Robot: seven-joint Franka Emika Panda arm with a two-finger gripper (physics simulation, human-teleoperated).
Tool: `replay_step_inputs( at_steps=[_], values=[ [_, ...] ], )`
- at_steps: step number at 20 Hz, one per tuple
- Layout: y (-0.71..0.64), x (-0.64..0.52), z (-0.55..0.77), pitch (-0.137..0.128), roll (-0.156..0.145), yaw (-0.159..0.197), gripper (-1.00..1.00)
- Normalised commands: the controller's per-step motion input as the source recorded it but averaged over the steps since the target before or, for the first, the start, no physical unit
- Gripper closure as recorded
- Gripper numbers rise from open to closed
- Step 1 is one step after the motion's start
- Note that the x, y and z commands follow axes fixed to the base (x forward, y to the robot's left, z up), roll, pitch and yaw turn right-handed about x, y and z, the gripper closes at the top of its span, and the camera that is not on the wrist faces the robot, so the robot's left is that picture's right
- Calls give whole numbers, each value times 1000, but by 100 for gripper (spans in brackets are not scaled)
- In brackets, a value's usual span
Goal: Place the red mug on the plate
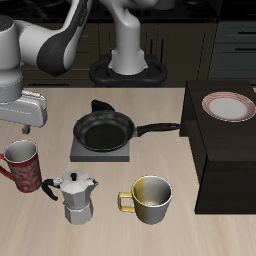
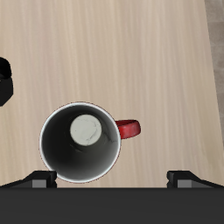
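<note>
Table (image 1: 100, 200): a light wooden top; all the smaller things stand on it or on the dark cabinet beside it.
Dark cabinet (image 1: 235, 160): a low black block at one side of the table, higher than the table top.
Robot arm (image 1: 50, 45): white and grey, it reaches over the table edge above the red mug.
Frying pan (image 1: 105, 130): black, on a grey square stove plate (image 1: 100, 150), its handle points toward the dark cabinet.
Plate (image 1: 228, 105): white with a reddish-pink rim band, on top of the dark cabinet, well apart from the red mug.
Yellow-and-grey mug (image 1: 150, 198): near the table's front edge, beside the moka pot.
Moka pot (image 1: 75, 196): silver, just beside the red mug.
Red mug (image 1: 22, 167): upright on the table, nothing grips it; in the wrist view (image 2: 80, 143) its dark inside is seen directly from above.
Gripper (image 1: 22, 112): it hangs above the red mug, its fingers (image 2: 42, 179) wide apart, holding nothing.
</note>
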Motion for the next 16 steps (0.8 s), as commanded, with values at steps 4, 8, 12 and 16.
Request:
replay_step_inputs(
  at_steps=[4,8,12,16],
  values=[
    [-18,39,-218,20,-20,-24,-100],
    [6,12,-194,12,12,-6,-100],
    [-13,-18,-175,13,-8,-12,-100],
    [5,-3,-184,15,3,-1,-100]
  ],
)
